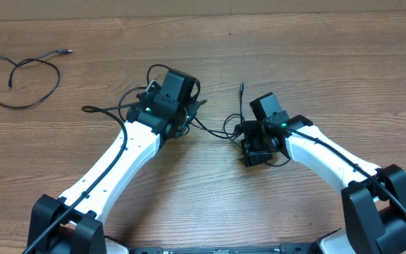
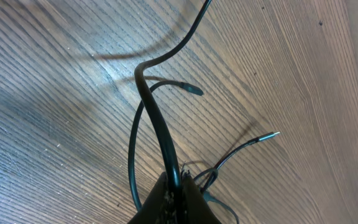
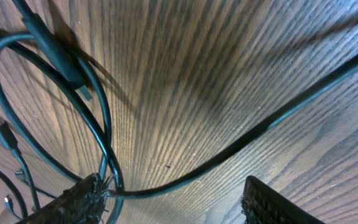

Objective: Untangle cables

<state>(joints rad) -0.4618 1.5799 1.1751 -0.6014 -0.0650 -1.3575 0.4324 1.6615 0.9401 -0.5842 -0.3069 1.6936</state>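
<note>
The thin black flexible cables [image 2: 155, 118] run left–right between grippers — left gripper [image 2: 174, 184] clenched on one, right gripper [image 3: 176, 194] spread around a strand.

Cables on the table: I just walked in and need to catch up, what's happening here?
The robot is untangling a bunch of thin black cables on the table. Its left gripper is shut on one cable from it. Its right gripper is open, with a stretch of cable crossing between its fingers. Another cable lies apart in a loose loop at the table's left.
</note>
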